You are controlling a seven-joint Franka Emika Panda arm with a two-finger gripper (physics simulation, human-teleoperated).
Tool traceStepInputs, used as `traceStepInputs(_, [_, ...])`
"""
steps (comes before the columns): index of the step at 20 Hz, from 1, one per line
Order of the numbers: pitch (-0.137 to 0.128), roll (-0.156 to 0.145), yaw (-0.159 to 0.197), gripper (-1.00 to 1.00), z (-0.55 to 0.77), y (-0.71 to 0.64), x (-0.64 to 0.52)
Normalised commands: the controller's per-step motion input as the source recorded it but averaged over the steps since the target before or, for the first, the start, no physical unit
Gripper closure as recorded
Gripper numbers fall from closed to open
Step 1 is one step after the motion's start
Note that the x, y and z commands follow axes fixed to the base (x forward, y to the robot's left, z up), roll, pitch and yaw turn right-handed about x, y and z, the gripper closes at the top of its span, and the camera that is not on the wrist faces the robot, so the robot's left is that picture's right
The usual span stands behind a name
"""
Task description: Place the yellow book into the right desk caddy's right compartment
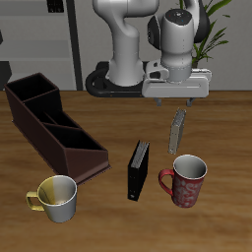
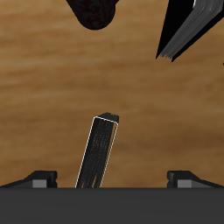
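The yellow book (image 1: 178, 130) is thin, has a greyish cover and stands upright on the table, farther back than the red mug. It also shows in the wrist view (image 2: 98, 156), between the two fingertips. My gripper (image 1: 177, 96) hangs above the book, open and empty. In the wrist view the gripper (image 2: 114, 178) has its jaws wide apart on either side of the book, not touching it. The right desk caddy (image 1: 51, 126) is a long dark reddish-brown box with dividers, well away from the gripper across the table.
A thicker black book (image 1: 139, 169) stands near the table's front, beside a red mug (image 1: 186, 180). Both show in the wrist view: the black book (image 2: 187, 31) and the mug (image 2: 94, 12). A yellowish mug (image 1: 57, 197) stands in front of the caddy.
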Motion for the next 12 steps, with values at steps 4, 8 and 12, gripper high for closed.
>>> traceStepInputs(4, [-0.010,-0.039,-0.055,-1.00,-0.24,0.13,-0.03])
traceStepInputs(8, [0.008,-0.020,-0.039,-1.00,-0.27,0.03,0.02])
traceStepInputs(12, [0.036,0.038,0.009,-1.00,-0.29,0.10,0.07])
